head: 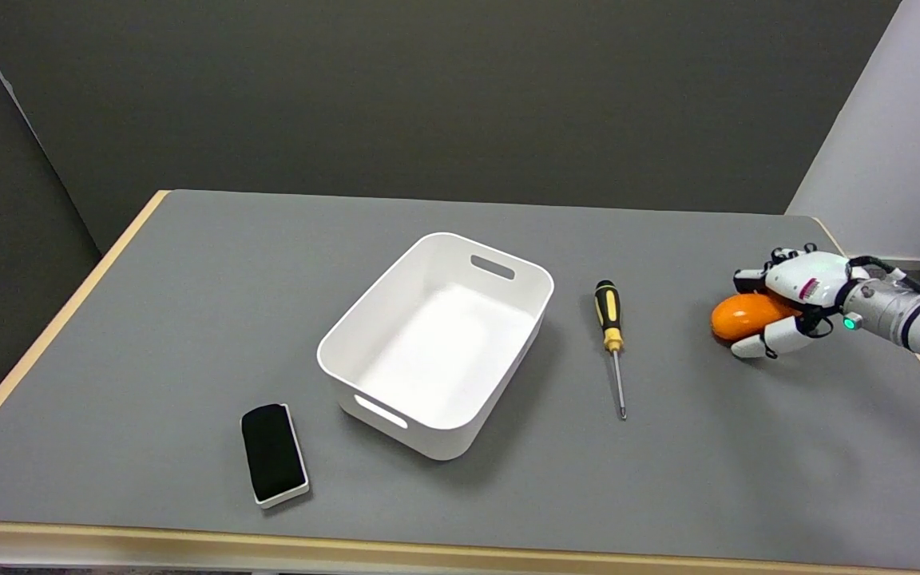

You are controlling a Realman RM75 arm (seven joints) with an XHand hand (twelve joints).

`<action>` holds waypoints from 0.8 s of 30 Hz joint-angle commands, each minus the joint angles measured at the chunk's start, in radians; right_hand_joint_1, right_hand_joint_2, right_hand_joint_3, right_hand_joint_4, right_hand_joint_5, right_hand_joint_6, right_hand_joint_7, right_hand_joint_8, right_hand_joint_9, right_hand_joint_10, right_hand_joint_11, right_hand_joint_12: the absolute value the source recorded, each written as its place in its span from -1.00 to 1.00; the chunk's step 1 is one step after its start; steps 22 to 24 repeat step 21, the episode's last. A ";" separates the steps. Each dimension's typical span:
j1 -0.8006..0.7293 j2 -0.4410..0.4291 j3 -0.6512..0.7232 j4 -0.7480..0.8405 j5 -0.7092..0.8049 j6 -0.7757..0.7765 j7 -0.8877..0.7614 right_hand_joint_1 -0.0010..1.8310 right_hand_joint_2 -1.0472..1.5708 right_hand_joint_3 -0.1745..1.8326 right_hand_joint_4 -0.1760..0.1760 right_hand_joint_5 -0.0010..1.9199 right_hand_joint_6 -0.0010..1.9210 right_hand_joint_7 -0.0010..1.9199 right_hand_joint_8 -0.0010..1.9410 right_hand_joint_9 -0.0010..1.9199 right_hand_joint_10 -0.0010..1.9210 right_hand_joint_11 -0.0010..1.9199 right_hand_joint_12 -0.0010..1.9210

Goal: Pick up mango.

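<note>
An orange mango [741, 316] lies on the grey table near its right edge. My right hand [787, 307] comes in from the right and wraps around it, fingers over the far side and the thumb along the near side. The mango's right half is hidden inside the hand. Whether the fruit rests on the table or is just off it, I cannot tell.
A black-and-yellow screwdriver [612, 335] lies left of the mango, tip toward the near side. A white bin [364, 327] stands at the table's middle, empty. A black eraser block [272, 453] lies near the front left. The table's right edge [831, 231] is close behind the hand.
</note>
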 commanded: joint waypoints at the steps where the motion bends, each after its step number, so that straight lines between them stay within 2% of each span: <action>1: 0.043 -0.004 0.221 0.161 -0.090 -0.005 -0.004 -0.04 0.68 -0.49 0.48 -0.34 0.63 -0.21 0.89 -0.18 0.47 -0.69 0.39; 7: 0.048 -0.039 0.366 0.300 -0.079 -0.017 -0.062 -0.04 0.68 -0.47 0.55 -0.33 0.63 -0.16 0.91 -0.15 0.49 -0.63 0.44; 14: 0.070 -0.104 0.371 0.476 -0.077 -0.020 -0.071 -0.05 0.67 -0.47 0.60 -0.33 0.63 -0.14 0.93 -0.14 0.51 -0.59 0.47; 17: 0.085 -0.121 0.320 0.552 -0.077 -0.030 -0.077 -0.04 0.67 -0.46 0.55 -0.33 0.62 -0.13 0.92 -0.12 0.50 -0.54 0.74; 19: 0.098 -0.137 0.284 0.598 -0.077 -0.055 -0.090 -0.04 0.68 -0.48 0.59 -0.33 0.62 -0.13 0.91 -0.11 0.49 -0.59 0.97; 21: 0.122 -0.171 0.246 0.645 -0.077 -0.078 -0.105 -0.04 0.67 -0.48 0.64 -0.33 0.61 -0.13 0.89 -0.10 0.48 -0.61 1.00; 24: 0.122 -0.171 0.246 0.645 -0.077 -0.078 -0.105 -0.04 0.67 -0.48 0.64 -0.33 0.61 -0.13 0.89 -0.10 0.48 -0.61 1.00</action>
